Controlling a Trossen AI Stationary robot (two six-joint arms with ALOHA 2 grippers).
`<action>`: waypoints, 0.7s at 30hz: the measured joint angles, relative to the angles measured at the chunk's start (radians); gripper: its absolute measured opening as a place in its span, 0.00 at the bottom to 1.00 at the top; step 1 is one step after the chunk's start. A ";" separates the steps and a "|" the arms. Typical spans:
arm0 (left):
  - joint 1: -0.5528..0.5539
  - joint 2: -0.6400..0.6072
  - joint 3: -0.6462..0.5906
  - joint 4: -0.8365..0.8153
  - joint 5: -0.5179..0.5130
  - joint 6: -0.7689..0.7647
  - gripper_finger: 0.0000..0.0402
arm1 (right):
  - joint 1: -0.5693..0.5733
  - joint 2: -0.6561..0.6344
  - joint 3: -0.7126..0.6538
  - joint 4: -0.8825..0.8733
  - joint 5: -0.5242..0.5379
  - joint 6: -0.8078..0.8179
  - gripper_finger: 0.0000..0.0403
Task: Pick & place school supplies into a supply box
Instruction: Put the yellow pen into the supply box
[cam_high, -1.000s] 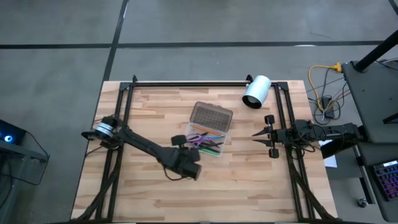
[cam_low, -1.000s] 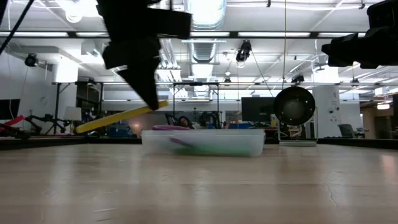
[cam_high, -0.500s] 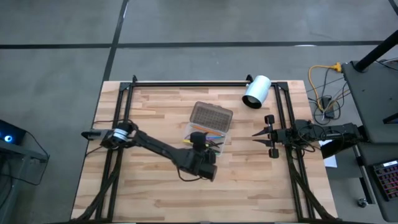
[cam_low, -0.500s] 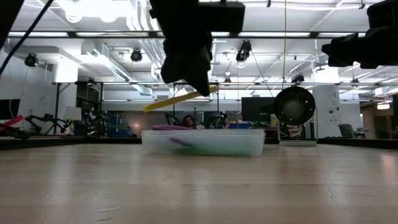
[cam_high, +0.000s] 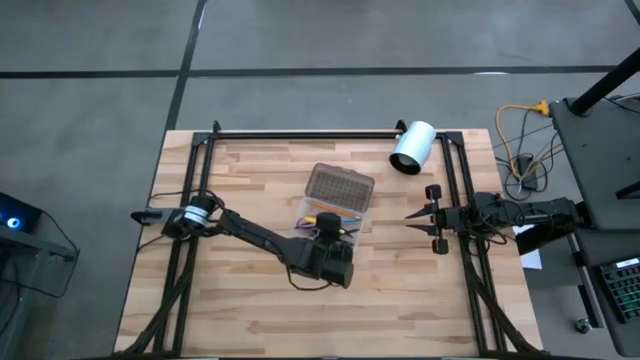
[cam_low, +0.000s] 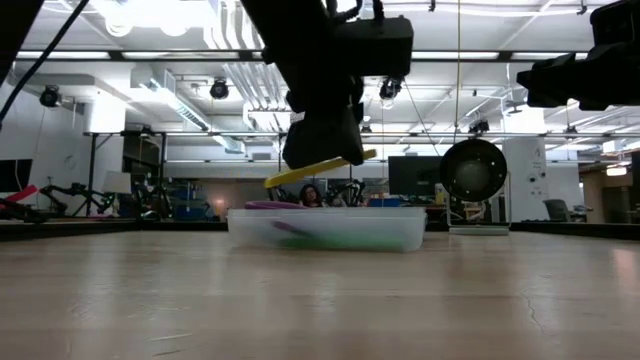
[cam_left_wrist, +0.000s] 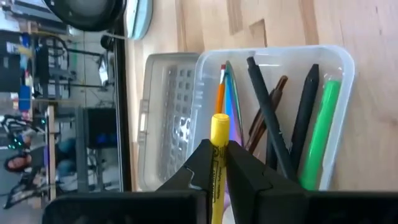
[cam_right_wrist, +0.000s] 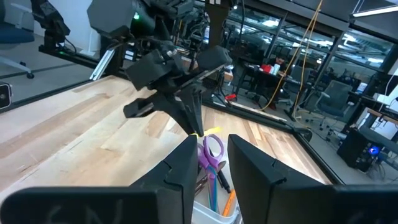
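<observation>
From above, my left gripper (cam_high: 325, 232) hangs over the near end of the supply box (cam_high: 333, 222), which sits in the middle of the wooden table (cam_high: 240, 310) with its grey dotted lid (cam_high: 339, 186) folded open toward the far side. An orange pencil, a blue item and purple-handled scissors show inside the clear case. My right gripper (cam_high: 412, 216) waits well apart, at the table's right edge, and a white cylinder (cam_high: 412, 147) lies near the far right corner.

From table height, my left gripper (cam_low: 325, 158) is above the supply box (cam_low: 330, 228), clamped on a yellow pencil (cam_low: 320, 169) that tilts up toward the right, clear of the box's rim.

In my left wrist view, my fingers (cam_left_wrist: 242, 180) are pressed together on the yellow pencil (cam_left_wrist: 218, 152), whose end points over the open box (cam_left_wrist: 339, 106). Inside lie a green pen (cam_left_wrist: 318, 134), two black pens (cam_left_wrist: 266, 115), an orange pencil (cam_left_wrist: 220, 93) and a brown one, side by side along the box's length.

In my right wrist view, my right fingers (cam_right_wrist: 255, 168) stand a little apart with nothing between them. Beyond them the purple-handled scissors (cam_right_wrist: 211, 154) rest in the box, and my left gripper (cam_right_wrist: 194, 124) holds the yellow pencil's tip just above them.
</observation>
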 joint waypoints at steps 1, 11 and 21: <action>0.001 0.000 -0.005 0.012 -0.002 0.012 0.02 | 0.000 0.000 0.000 0.000 0.000 0.000 0.20; 0.018 0.000 -0.041 0.071 -0.015 0.025 0.03 | 0.000 0.000 0.000 0.000 0.000 0.000 0.17; 0.021 0.000 -0.047 0.082 -0.015 0.025 0.12 | 0.000 0.000 0.000 0.000 0.000 0.000 0.19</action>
